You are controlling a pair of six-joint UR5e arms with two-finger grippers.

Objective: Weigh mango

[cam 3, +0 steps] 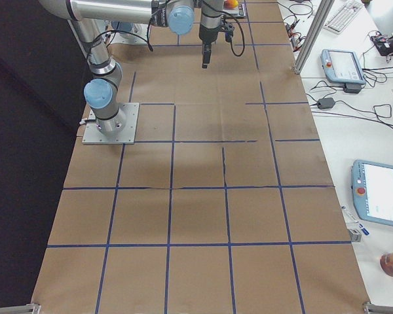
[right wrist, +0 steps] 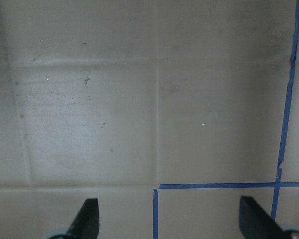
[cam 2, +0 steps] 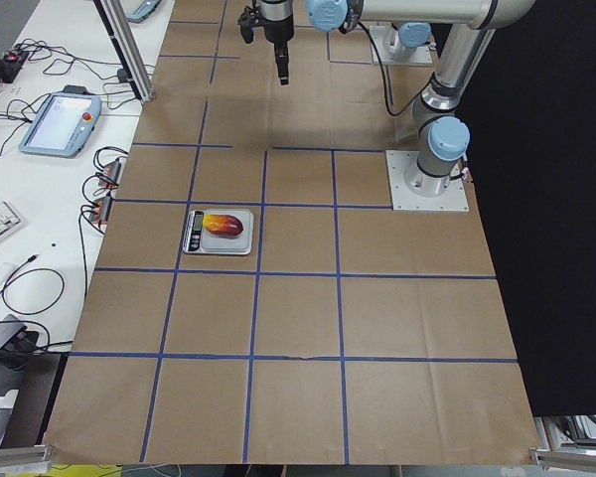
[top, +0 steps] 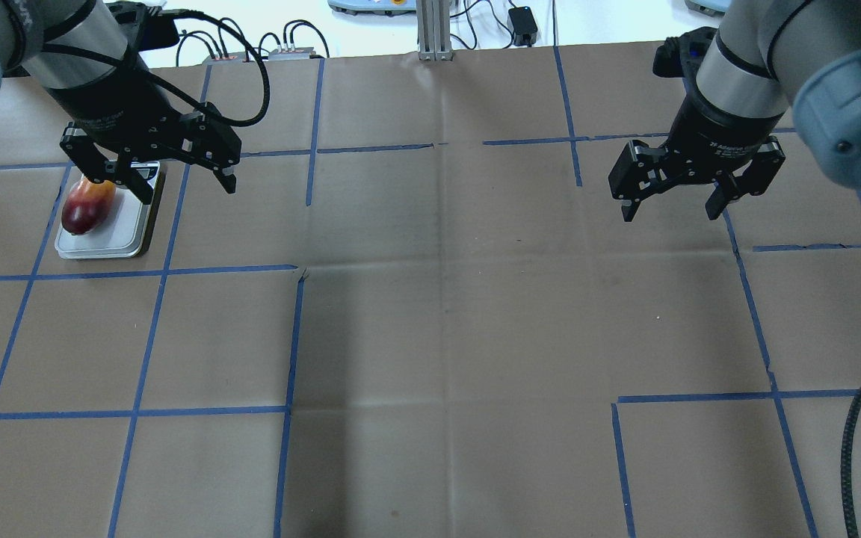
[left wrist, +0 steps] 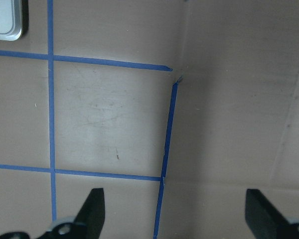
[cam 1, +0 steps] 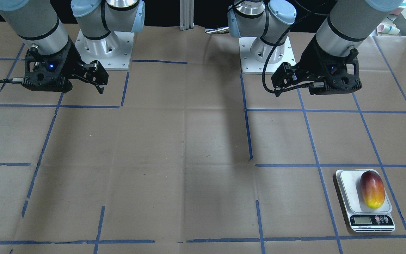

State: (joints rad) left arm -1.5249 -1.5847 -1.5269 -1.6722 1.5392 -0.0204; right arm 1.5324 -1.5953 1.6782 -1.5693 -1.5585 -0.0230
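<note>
The mango [cam 1: 372, 189], dark red at one end and yellow at the other, lies on the platform of a small white digital scale [cam 1: 346, 192] near the table's edge on my left side. It also shows in the overhead view [top: 87, 208] and the exterior left view [cam 2: 225, 225]. My left gripper [top: 187, 190] hangs open and empty in the air, just beside the scale [top: 113, 240] in the overhead view. It touches nothing. My right gripper [top: 670, 215] is open and empty above bare table on the other side.
The table is covered in brown paper with a grid of blue tape lines [top: 296, 336]. A corner of the scale shows in the left wrist view [left wrist: 5, 20]. Both arm bases [cam 1: 104, 46] stand at the robot's edge. Cables and teach pendants [cam 2: 60, 124] lie off the table.
</note>
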